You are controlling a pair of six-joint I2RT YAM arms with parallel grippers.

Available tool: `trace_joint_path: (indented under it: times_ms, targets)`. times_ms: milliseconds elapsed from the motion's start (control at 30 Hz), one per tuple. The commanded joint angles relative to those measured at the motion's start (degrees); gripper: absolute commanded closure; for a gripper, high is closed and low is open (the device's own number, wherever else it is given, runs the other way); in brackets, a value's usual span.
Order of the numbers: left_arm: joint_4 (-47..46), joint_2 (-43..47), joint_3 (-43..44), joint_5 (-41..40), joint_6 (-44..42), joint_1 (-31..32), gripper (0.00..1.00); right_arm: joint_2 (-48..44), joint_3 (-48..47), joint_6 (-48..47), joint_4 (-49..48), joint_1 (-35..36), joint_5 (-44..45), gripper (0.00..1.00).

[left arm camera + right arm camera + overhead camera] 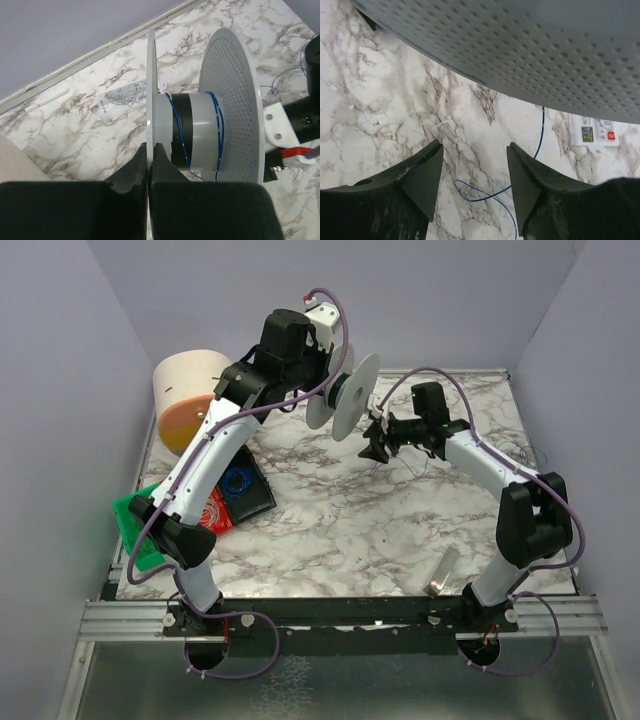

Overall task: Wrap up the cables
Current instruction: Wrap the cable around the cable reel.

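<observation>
A white spool (355, 398) with two flat discs and a grey hub (200, 132) is held in the air over the far middle of the table. My left gripper (325, 390) is shut on the rim of its thin left disc (150, 90), with the fingers (135, 170) on both sides of it. The cable, a very thin blue wire (178, 130), runs a few turns round the hub and hangs down to the table. In the right wrist view it lies in a loose loop (490, 196) under the perforated disc (520, 40). My right gripper (378, 440) is open and empty, just right of and below the spool, above the loop.
A beige and orange roll (190, 395) stands at the far left. A green tray (140, 525), a red pack (215, 510) and a black box with a blue coil (240, 485) lie left. A silver strip (442, 572) lies near front right. A protractor (122, 97) and a white pen (47, 100) lie by the far edge.
</observation>
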State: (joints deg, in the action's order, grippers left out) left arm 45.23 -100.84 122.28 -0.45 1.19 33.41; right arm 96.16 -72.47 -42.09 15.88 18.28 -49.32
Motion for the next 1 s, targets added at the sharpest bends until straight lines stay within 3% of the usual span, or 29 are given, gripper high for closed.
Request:
trace_joint_path:
  times_ms: [0, 567, 667, 733, 800, 900, 967]
  targets:
    - [-2.2, 4.0, 0.4, 5.7, 0.5, 0.1, 1.0, 1.9, 2.3, 0.5, -6.8, -0.2, 7.3, 0.41]
    - [-1.8, 3.9, 2.6, 9.7, 1.1, -0.1, 1.0, 6.9, 10.1, 7.0, -26.8, -2.3, 11.2, 0.42]
    - [-1.9, 3.8, 3.1, 9.7, 1.3, -0.4, 1.0, 4.8, 13.8, 11.2, -32.4, -4.8, 5.2, 0.42]
    - [-1.9, 3.8, 2.8, 8.2, 1.1, -0.6, 1.0, 3.5, 12.4, 8.4, -25.5, -7.4, -6.4, 0.43]
    - [-1.9, 3.8, 2.3, 7.3, 1.1, -0.7, 1.0, 3.2, 7.5, -1.0, -8.6, -9.4, -16.3, 0.43]
    - [-2.0, 3.8, 2.3, 7.7, 1.2, -0.7, 1.0, 4.4, 0.1, -15.7, 13.7, -11.3, -23.4, 0.44]
    - [-2.0, 3.6, 2.6, 8.0, 1.3, -0.7, 1.0, 5.0, -2.4, -16.6, 17.6, -12.7, -24.9, 0.43]
